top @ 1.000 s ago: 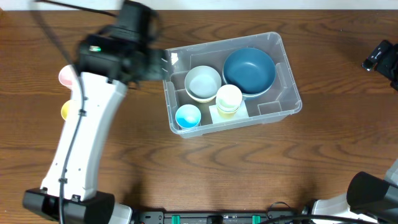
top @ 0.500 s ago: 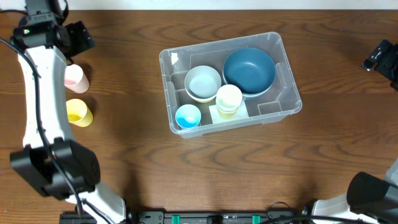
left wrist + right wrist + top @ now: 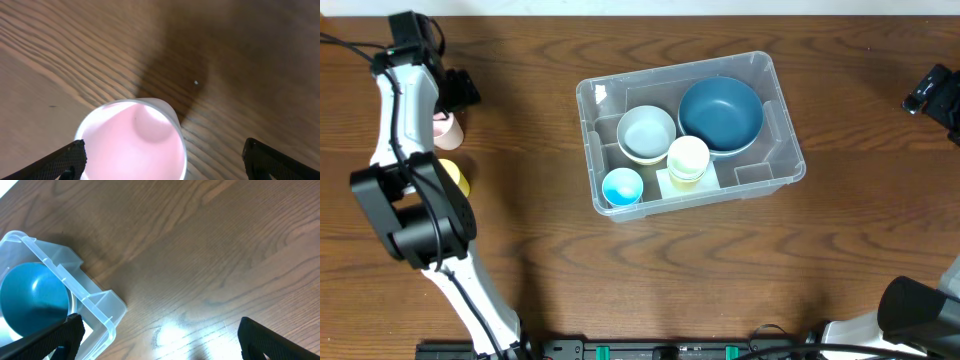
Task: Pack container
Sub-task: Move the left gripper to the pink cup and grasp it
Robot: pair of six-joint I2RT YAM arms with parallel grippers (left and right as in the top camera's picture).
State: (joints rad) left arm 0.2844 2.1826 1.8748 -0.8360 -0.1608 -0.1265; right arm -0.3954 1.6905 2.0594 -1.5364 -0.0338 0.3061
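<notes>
The clear container (image 3: 670,72) sits mid-table and holds a dark blue bowl (image 3: 720,112), a pale bowl (image 3: 647,133), a cream cup (image 3: 687,160) and a light blue cup (image 3: 622,187). Far left on the table stand a pink cup (image 3: 447,130) and a yellow cup (image 3: 457,180), both partly hidden by my left arm. My left gripper (image 3: 453,100) hangs open over the pink cup (image 3: 130,145), which lies between the fingers, nearer the left one, and is not gripped. My right gripper (image 3: 160,340) is open over bare wood beside the container's corner (image 3: 102,312).
The left arm's links run down the table's left side over the yellow cup. The right gripper (image 3: 932,90) sits at the far right edge in the overhead view. The table is brown wood. One end compartment of the container (image 3: 760,172) holds nothing.
My left arm swung from the container's left end to the far left, above the pink cup, and its jaws widened. The right arm and the container's contents stayed put.
</notes>
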